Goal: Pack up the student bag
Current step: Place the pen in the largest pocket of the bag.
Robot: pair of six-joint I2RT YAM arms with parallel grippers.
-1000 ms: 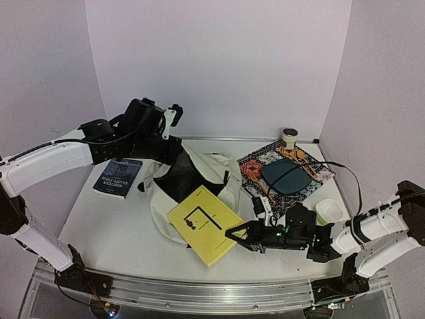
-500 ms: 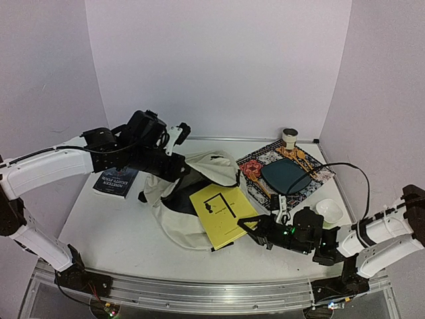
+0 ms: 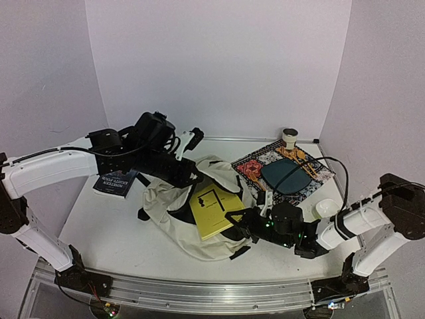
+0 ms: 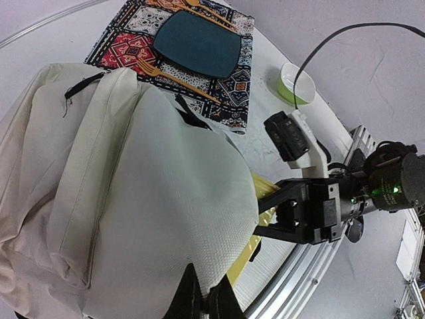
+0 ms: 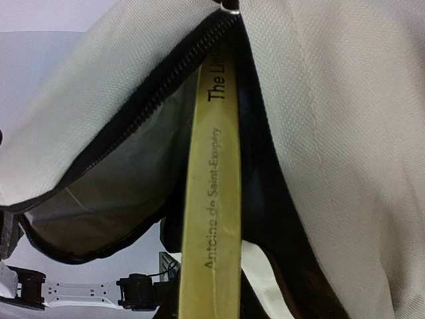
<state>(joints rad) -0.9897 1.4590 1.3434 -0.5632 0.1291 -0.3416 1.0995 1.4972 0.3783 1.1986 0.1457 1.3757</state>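
Student bag [image 3: 166, 212] lies slumped mid-desk [image 3: 106, 229], cream fabric, mouth open twd the R side w/ black zip edge showing. L jaws are pressed together on a fold of bag cloth at the upper rim of the opening, holding it up; L wrist view shows the fabric nipped btwn the tips. R jaws pinch the yellow book [image 3: 212, 207] by its lower R edge. Book is tilted, top end inside the bag mouth, rest sticking out. R wrist view: spine reading "Antoine de Saint-Exupéry" runs up into the opening, zip line just beside it. Dark book [image 3: 118, 179] lies flat left of bag, partly under L arm [image 3: 60, 166]. Patterned mat [image 3: 255, 166] at back R carries a teal plate [image 3: 287, 176] and gold fork [image 4: 174, 75]. Small cup [image 3: 289, 138] sits on the mat's back corner; pale green bowl [image 3: 327, 208] near R arm [image 3: 362, 226].
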